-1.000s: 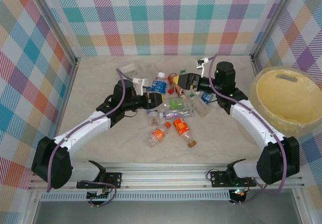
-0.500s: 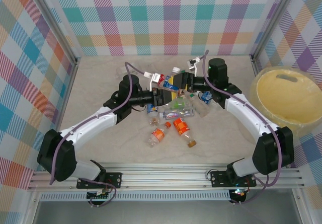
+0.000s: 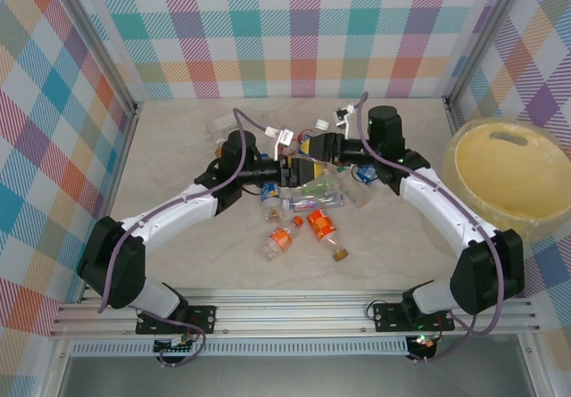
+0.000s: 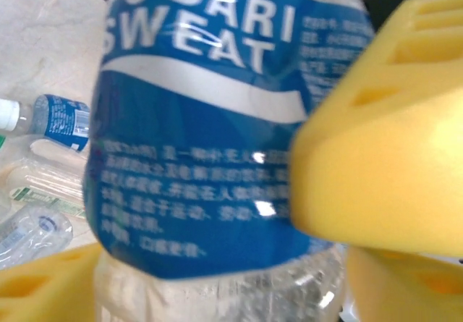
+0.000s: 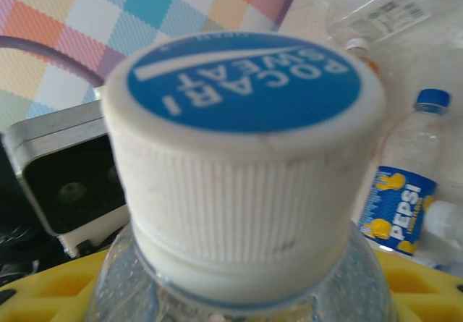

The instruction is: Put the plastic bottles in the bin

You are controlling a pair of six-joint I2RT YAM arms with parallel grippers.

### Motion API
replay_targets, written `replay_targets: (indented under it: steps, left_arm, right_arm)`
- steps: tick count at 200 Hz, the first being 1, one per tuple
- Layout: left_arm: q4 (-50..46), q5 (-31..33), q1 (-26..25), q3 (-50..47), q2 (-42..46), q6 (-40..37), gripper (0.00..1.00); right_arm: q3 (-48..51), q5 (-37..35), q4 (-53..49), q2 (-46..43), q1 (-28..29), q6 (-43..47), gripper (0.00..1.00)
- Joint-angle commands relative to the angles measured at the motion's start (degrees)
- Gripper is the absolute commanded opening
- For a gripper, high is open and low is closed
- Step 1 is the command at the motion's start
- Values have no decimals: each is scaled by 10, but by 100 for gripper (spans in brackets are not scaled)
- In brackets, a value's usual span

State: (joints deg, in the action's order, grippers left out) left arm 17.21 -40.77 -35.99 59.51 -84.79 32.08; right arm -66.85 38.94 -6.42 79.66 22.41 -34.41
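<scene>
A clear bottle (image 4: 210, 155) with a blue "POCARI SWEAT" label and ribbed white cap (image 5: 246, 170) is pinched between the yellow right fingers (image 5: 51, 293) above the bench (image 3: 178, 147). The left fingers (image 4: 43, 286) stand spread wide beside it. A "PEPSI" bottle (image 5: 405, 192) lies below, and the round pale-yellow bin (image 3: 508, 226) sits well apart.

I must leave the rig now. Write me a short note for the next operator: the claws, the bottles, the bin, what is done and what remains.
Left claw: looks open, one finger on each side of the blue Pocari Sweat bottle.
Right claw: shut on that bottle, just below its cap.
Other bottles: lying in a heap on the table, between the two arms.
Bin: at the right edge; no bottle seen inside it.
Done: one bottle picked up, apparently passing to the right arm.
Left: carry it to the bin, then all the rest.
</scene>
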Motion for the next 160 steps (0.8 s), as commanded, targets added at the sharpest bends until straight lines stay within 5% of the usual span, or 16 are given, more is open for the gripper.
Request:
replay_targets:
  steps: [1, 80, 120, 160]
  left_arm:
    - [45, -12, -8, 5, 19, -5, 100]
    - [-146, 241, -8, 8, 73, -58, 100]
    - [-169, 275, -8, 1, 71, -59, 100]
    - [-183, 285, -9, 3, 67, -58, 100]
  right_arm:
    - [-57, -94, -99, -38, -27, 63, 56]
    - [-256, -592, -353, -141, -110, 282, 52]
    - [-327, -707, -411, -146, -184, 318, 50]
    - [-318, -701, -453, -128, -297, 299, 51]
